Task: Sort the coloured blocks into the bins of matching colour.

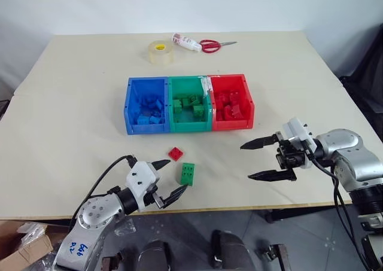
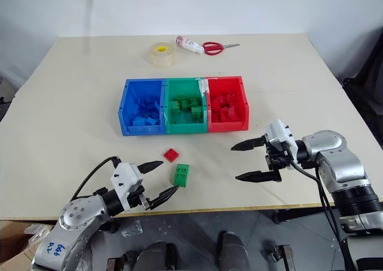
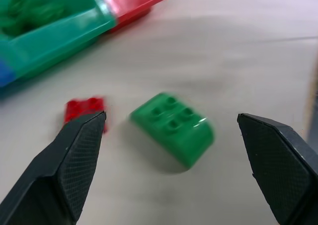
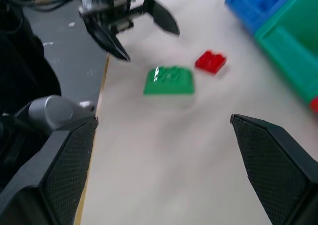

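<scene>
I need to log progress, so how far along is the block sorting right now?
Mostly done: the blue bin, green bin and red bin each hold bricks of their own colour. In hand: nothing; the left gripper stands open beside the green brick, and the right gripper is open and empty. Left: that green brick and the red brick, both loose on the table.

Left gripper (image 1: 166, 179) low at the left, fingers spread wide, pointing forward and right. Right gripper (image 1: 260, 159) pointing left, jaws wide apart, empty.
</scene>
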